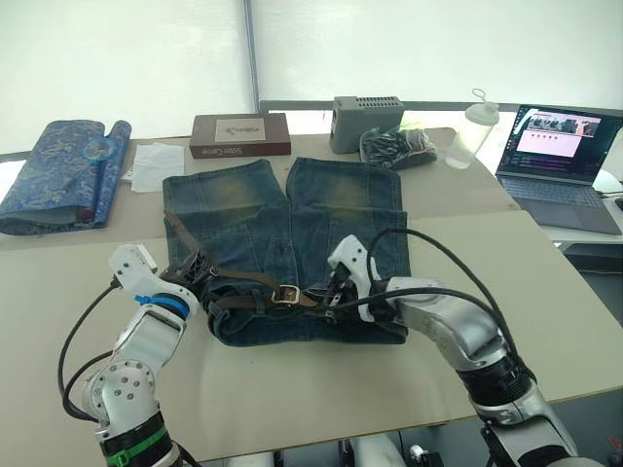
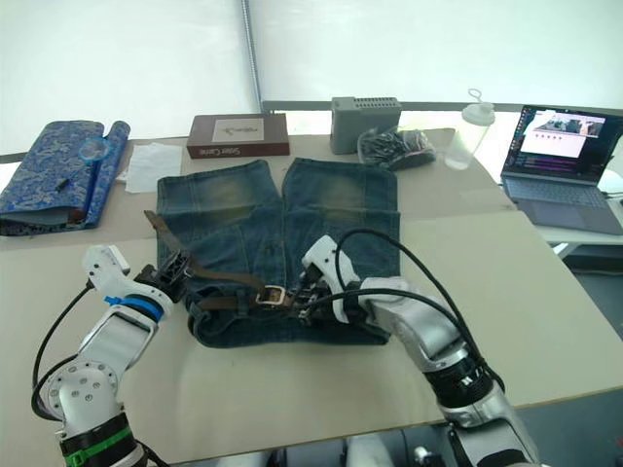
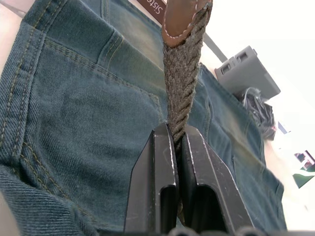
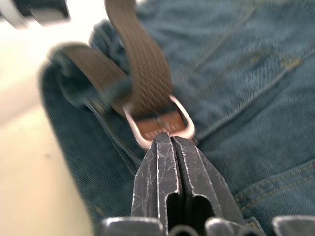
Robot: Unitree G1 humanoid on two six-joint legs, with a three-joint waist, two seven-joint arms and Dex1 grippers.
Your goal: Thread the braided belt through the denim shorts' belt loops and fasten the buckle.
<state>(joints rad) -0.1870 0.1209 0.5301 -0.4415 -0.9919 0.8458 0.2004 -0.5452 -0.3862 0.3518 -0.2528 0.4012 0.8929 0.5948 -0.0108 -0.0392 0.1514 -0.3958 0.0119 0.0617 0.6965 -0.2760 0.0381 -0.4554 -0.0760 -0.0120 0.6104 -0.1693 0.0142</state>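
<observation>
Shorts: denim shorts (image 1: pixel 292 243) lie flat on the tan table (image 1: pixel 545 292), waistband toward the robot, both legs pointing away, each with a faded tan patch.

Braided belt (image 1: pixel 238 275) runs along the waistband area on the robot's left half of the shorts. One strap end trails up over the left leg, tip near the outer seam. Buckle (image 1: pixel 286 294) sits near the middle of the waistband, silver frame with strap passing through it. Belt loops are too small to pick out in the head views; cannot tell which ones the strap passes.

Left gripper (image 3: pixel 178 142) is clamped on the braided belt: wrist view shows the woven strap pinched between the two black fingers (image 3: pixel 157 182), with the brown leather tip standing above them. In the head view this gripper sits at the left edge of the waistband.

Right gripper (image 4: pixel 171 142) has its fingers pressed together, tips right at the leather tab on the near side of the buckle. Looks like it pinches that tab, but the contact point is blurred, so grip is not confirmed. In the head view it sits just right of the buckle, over the waistband.

Other stuff on the far table: blue patterned fabric roll (image 1: pixel 63 170), brown box (image 1: pixel 239 134), grey box (image 1: pixel 367 121), clear bottle (image 1: pixel 470 128), open laptop (image 1: pixel 563 161).
</observation>
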